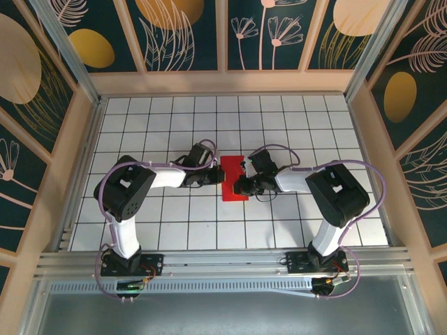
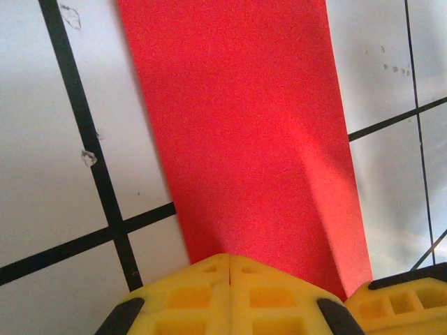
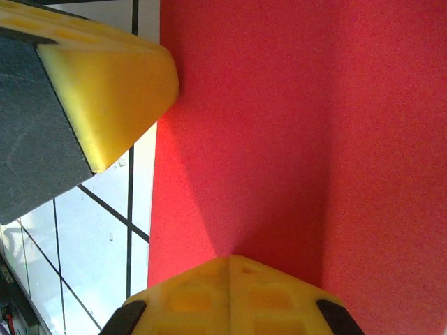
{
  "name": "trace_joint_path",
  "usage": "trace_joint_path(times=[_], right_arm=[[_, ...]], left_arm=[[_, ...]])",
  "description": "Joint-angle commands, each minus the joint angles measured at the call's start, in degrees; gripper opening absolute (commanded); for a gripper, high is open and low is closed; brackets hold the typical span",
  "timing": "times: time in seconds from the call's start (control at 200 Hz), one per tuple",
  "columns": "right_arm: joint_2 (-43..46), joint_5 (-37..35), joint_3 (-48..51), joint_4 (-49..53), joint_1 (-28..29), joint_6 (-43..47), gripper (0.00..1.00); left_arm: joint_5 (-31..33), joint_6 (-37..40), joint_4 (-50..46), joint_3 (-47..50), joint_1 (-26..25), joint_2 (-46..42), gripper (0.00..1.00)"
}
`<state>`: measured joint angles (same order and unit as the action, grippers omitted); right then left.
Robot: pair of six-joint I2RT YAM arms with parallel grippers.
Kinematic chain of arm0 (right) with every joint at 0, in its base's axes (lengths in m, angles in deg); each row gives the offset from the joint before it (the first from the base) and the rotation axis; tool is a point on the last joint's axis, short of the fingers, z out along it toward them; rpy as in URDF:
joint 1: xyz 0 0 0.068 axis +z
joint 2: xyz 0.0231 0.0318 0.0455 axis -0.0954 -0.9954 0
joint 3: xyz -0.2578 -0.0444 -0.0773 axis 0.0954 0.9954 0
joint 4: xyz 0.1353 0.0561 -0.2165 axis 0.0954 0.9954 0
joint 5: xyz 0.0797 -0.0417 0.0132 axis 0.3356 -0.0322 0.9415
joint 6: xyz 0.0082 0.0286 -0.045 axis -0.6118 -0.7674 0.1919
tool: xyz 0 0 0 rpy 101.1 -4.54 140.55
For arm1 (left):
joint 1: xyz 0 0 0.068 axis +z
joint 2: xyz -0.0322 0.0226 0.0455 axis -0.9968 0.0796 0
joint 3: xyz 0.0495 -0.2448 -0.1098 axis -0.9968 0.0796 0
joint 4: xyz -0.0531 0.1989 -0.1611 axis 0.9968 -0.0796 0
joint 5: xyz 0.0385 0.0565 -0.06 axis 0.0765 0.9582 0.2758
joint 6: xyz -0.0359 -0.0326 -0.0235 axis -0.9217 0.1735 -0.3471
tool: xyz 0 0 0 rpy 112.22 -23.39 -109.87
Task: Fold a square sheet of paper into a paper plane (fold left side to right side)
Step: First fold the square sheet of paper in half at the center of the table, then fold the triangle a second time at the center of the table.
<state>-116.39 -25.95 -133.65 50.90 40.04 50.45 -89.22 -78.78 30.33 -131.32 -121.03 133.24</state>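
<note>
The sheet of paper (image 1: 233, 191) lies folded into a narrow red strip on the white grid table (image 1: 174, 132), between the two arms. My left gripper (image 1: 218, 174) is shut, with its yellow fingertips (image 2: 230, 264) resting on the strip's left edge. The red paper (image 2: 244, 125) stretches away from them, with a soft crease shadow down its right part. From the other side my right gripper (image 1: 242, 183) is shut too, and its fingertips (image 3: 230, 265) press on the paper (image 3: 300, 118). The left gripper's yellow finger (image 3: 115, 91) sits at the paper's far edge in the right wrist view.
Black grid lines (image 2: 98, 174) cross the white table around the strip. The right gripper's yellow finger (image 2: 401, 303) pokes in at the lower right of the left wrist view. Wooden walls (image 1: 223, 82) enclose the table, with a metal rail (image 1: 223, 262) at the near edge.
</note>
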Motion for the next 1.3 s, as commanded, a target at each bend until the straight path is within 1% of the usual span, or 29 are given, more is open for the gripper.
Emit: trace_joint_path(times=[0.0, 0.205, 0.4, 0.525, 0.575, 0.585, 0.616, 0.746, 0.926, 1.076, 1.296], right_arm=[[-1.98, -3.85, 0.1, 6.08, 1.12, -0.7, 0.0], [0.12, -2.59, -2.39, 5.98, 1.13, -1.56, 0.0], [4.32, -0.58, -2.1, 4.86, -0.04, -2.55, 0.13], [7.31, 0.79, 0.57, 4.86, -2.76, -2.55, 0.19], [8.46, 1.57, 1.83, 4.82, -2.85, -2.4, 0.22], [8.59, 1.75, 2.16, 4.85, -4.18, -2.38, 0.22], [9.23, 2.08, 2.8, 5.0, -5.39, -2.08, 0.24], [10.58, 2.8, 5.23, 6.01, -7.93, -1.09, 0.3], [11.62, 3.41, 7.75, 5.29, -9.07, -2.08, 0.42], [11.25, 5.21, 8.89, 3.65, -9.06, -3.33, 0.44], [10.18, 5.97, 9.01, 2.78, -7.97, -4.13, 0.43]], left_arm=[[2.03, 0.93, -3.06, -1.2, -0.34, 1.7, 0.0], [4.62, 2.68, -7.46, -2.09, -1.1, 2.35, 0.0], [5.18, 2.62, -8.38, -2.1, -1.3, 1.98, 0.0], [5.26, 2.38, -8.57, -2.05, -1.56, 1.82, 0.0], [5.39, 2.28, -8.59, -1.93, -1.69, 1.71, 0.0], [5.38, 2.21, -8.58, -1.86, -1.74, 1.64, 0.0], [5.37, 2.19, -8.57, -1.75, -1.77, 1.64, 0.0], [5.16, 1.85, -8.05, -1.36, -1.86, 1.64, 0.0], [5.18, 1.58, -7.69, -0.95, -1.98, 1.55, 0.0], [5.26, 1.64, -7.77, -0.95, -2.02, 1.39, 0.0], [5.42, 1.57, -7.78, -0.85, -2.02, 1.22, 0.0]])
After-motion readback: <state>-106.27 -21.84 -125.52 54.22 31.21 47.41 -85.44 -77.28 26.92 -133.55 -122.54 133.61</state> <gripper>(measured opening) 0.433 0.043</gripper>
